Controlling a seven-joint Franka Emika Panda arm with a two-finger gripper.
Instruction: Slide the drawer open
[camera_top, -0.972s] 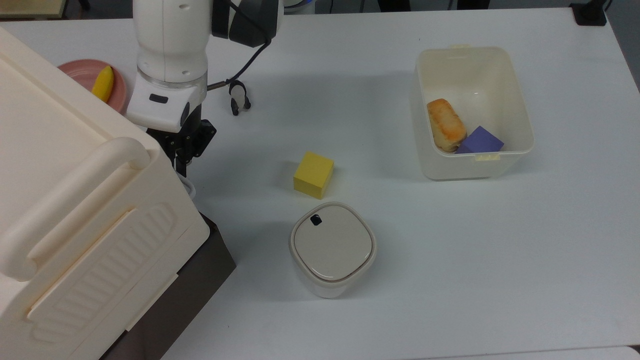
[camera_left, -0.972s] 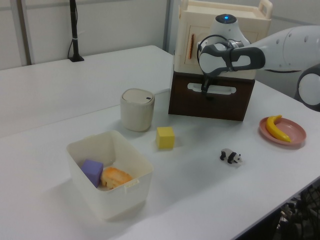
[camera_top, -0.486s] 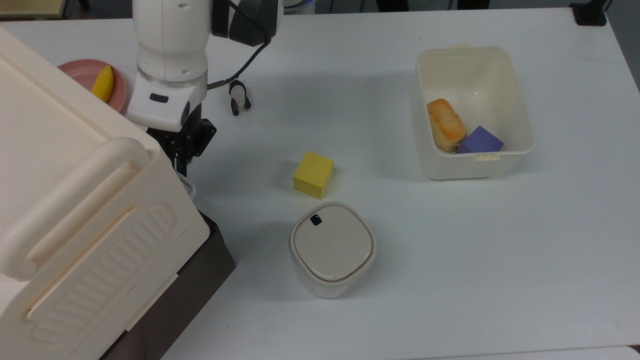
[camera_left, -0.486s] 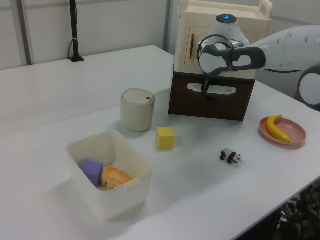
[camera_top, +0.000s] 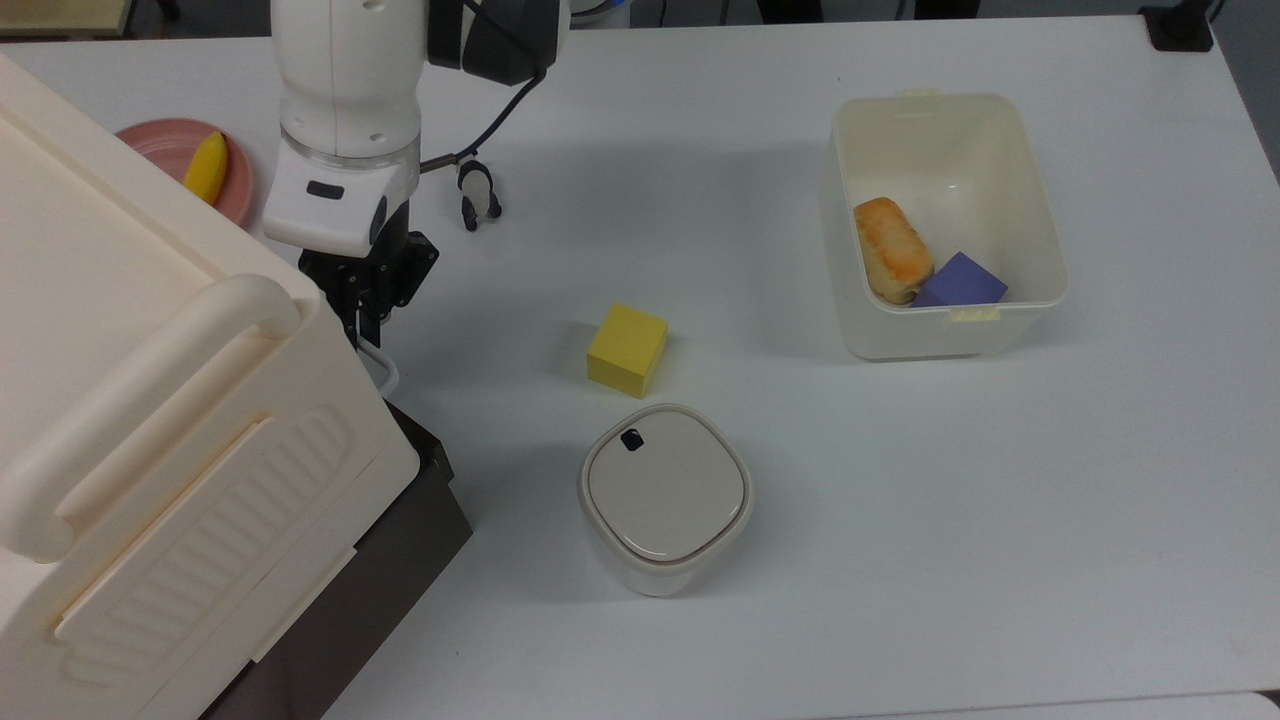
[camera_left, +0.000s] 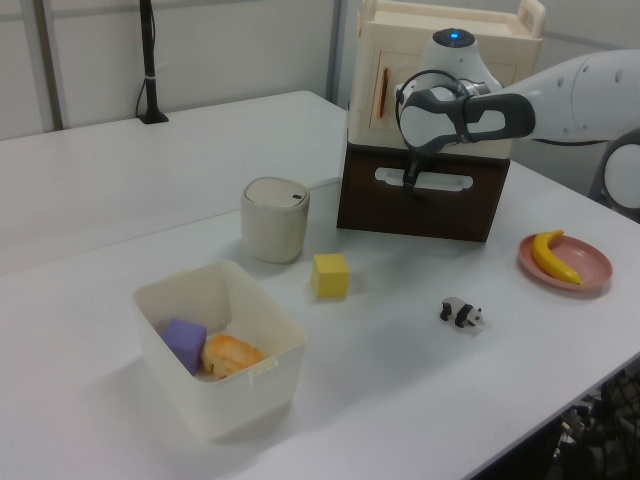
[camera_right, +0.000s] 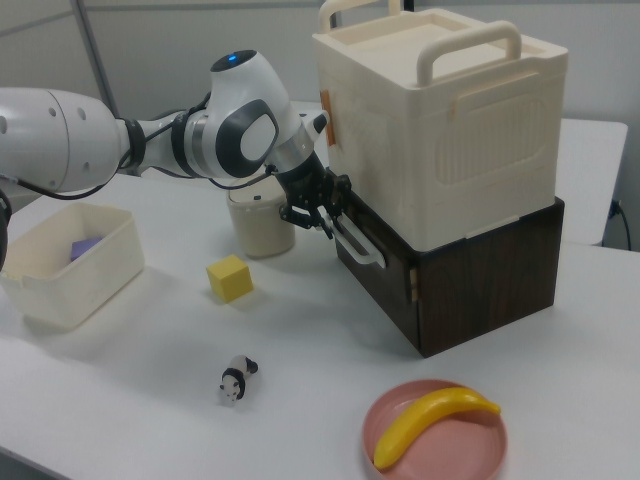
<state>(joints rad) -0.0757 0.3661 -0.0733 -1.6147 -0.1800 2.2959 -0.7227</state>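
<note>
The drawer (camera_right: 470, 280) was a dark-brown wooden box with a smooth, matte front, sitting beneath the cream ribbed plastic cabinet (camera_right: 450, 120) at the table's (camera_top: 900, 550) edge, on the top view's left. A thin white loop handle (camera_right: 357, 243) curved out from its front. The gripper (camera_right: 322, 214) was clenched on that loop handle, its black fingers pinching the loop. Near it stood a rounded cream canister (camera_top: 665, 497) with a smooth lid and a sharp-edged yellow cube (camera_top: 627, 349).
</note>
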